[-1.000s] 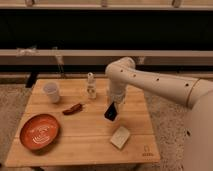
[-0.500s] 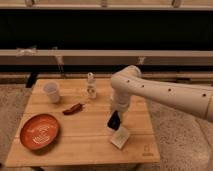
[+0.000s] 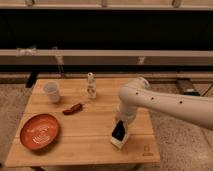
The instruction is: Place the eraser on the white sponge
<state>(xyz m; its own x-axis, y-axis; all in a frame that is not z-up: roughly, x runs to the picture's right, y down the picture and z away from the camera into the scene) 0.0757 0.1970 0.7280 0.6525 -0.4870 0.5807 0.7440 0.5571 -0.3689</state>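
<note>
The black eraser is tilted in my gripper, which is shut on it at the front right of the wooden table. The eraser's lower end is right over the white sponge and seems to touch its top. The sponge lies flat near the table's front edge, and the eraser hides part of it. My white arm comes in from the right and bends down to the gripper.
An orange plate lies at the front left. A dark red chili-shaped thing lies mid-table. A white cup and a small white bottle stand at the back. A dark wall with a rail runs behind the table.
My gripper has carried the eraser forward and down, from above the table's middle right to just over the sponge. The other things have not moved.
</note>
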